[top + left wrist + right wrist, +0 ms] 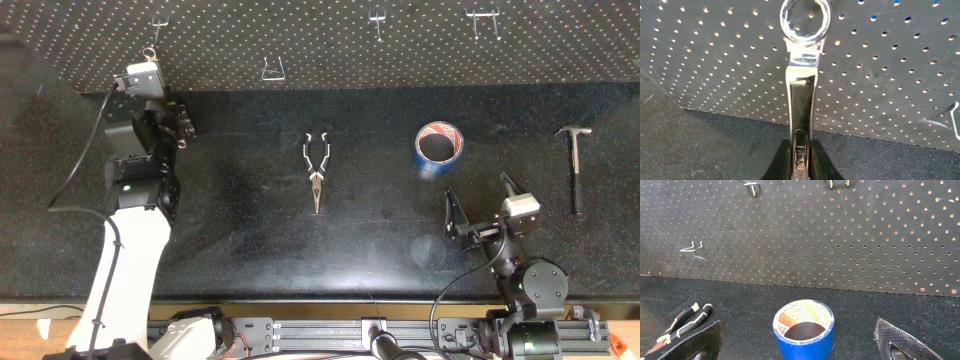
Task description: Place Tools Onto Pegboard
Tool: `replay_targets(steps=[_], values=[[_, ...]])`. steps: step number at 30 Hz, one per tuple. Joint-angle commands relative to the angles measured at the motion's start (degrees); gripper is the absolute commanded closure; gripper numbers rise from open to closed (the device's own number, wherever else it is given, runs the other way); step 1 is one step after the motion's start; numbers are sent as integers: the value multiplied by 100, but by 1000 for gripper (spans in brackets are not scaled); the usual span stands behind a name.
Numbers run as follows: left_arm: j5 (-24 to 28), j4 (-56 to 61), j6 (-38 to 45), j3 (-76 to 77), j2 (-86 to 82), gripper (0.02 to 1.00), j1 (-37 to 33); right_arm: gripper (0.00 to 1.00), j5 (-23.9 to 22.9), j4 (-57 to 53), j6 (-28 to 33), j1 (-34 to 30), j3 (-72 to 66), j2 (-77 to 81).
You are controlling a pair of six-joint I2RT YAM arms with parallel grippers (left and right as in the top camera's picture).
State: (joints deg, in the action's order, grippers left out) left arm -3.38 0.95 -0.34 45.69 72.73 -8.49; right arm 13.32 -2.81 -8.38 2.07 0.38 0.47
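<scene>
My left gripper (801, 152) is shut on a silver wrench (801, 95), held upright with its ring end (805, 17) against the pegboard (890, 75). From above, that gripper (148, 68) is at the board's lower left, below a hook (160, 20). Pliers (317, 165), a blue tape roll (438, 147) and a hammer (575, 165) lie on the black table. My right gripper (477, 187) stands open just in front of the tape roll (804, 327), nothing between its fingers (900, 340). The white-handled pliers (687, 322) lie off to its side.
Several metal hooks hang on the pegboard: a wire loop hook (272, 70) low down, one hook (377, 20) near the middle and a double hook (483, 20) to the right. The black table surface (240, 230) is open between the tools.
</scene>
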Motion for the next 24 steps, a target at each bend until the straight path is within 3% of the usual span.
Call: replay_targets(steps=[1, 24], values=[[39, -35, -74, 227, -267, 991, -13, 16, -70, -37, -81, 39, -15, -42], [236, 146, -70, 275, -7, 989, -7, 16, -72, -37, -81, 39, -15, -42]])
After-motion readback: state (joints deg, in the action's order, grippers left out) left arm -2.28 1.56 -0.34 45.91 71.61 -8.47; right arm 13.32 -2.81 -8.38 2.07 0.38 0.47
